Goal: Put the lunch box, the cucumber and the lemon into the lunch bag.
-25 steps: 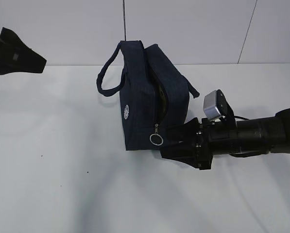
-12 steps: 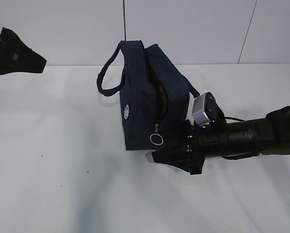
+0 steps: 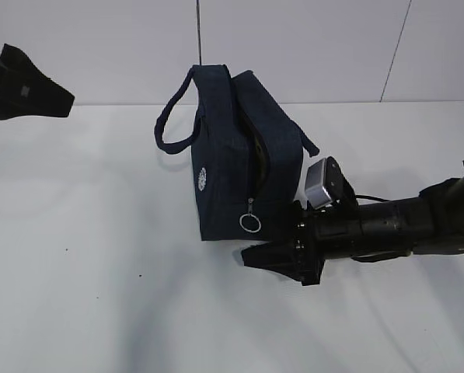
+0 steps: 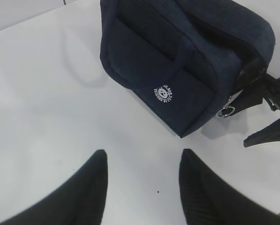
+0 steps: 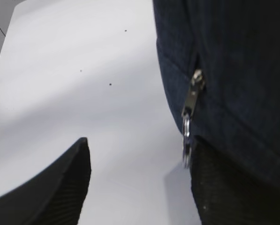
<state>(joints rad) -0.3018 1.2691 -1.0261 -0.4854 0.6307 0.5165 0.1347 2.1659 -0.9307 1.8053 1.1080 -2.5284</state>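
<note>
Navy fabric is what we're dealing with: the lunch bag point(image 3: 243, 159) stands on end toward the far edge of the white tabletop point(image 3: 99, 295), near its middle, zipper side facing us and one loop handle point(image 3: 173, 116) hanging off its left side. The zipper is parted along the upper stretch, and through that slit we catch a hint of something pale yellowish inside; what it is we can't tell. No lunch box, cucumber or lemon is out on the tabletop in any view.

Our right gripper point(image 3: 274, 249) sits low at the bag's near right corner, fingers spread and empty, one finger point(image 5: 233, 192) right beside the metal ring pull point(image 5: 186, 140). The left gripper point(image 4: 142, 187) hangs above the tabletop's left side, well apart from the bag, fingers parted with nothing between them.

By our reckoning this cloth is soft and floppy: it will sag and slide under a push and offers nothing stiff to clamp. The ring pull is the rigid bit, small and free to swing, so that's our pick for a hold, with the handle or a fold of fabric pinned by the other hand to brace it.
</note>
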